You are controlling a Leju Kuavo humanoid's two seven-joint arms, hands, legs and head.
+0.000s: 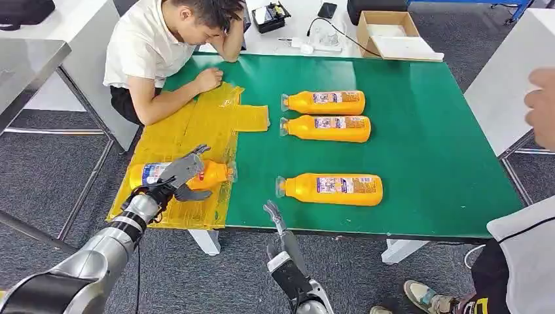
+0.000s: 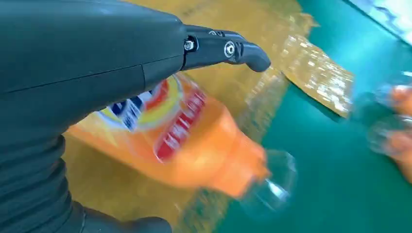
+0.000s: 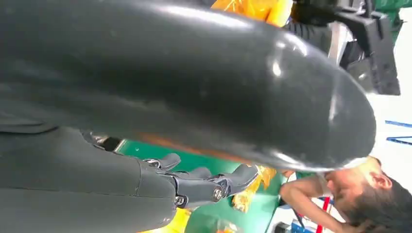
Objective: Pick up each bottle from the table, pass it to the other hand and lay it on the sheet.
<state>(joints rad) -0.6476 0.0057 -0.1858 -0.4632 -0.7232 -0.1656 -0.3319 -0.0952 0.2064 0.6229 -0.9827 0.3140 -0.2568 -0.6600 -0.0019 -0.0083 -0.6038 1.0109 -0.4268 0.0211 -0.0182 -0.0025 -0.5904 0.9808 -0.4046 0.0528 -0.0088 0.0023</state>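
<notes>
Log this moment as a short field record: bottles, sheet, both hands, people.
bottles on green table: three, lying flat, caps toward the sheet; far bottle, middle bottle, near bottle
bottle on sheet: one, lying down, under the left hand
sheet: yellow, crinkled, at the table's left end
left hand: open over the bottle on the sheet
right hand: at the table's near edge, holding nothing
people: seated person with a forearm on the sheet; another person's hand at the right edge

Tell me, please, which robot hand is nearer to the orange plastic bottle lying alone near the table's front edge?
Right. The right hand sits just front-left of that orange plastic bottle; the left hand is farther left, over the yellow sheet.
</notes>
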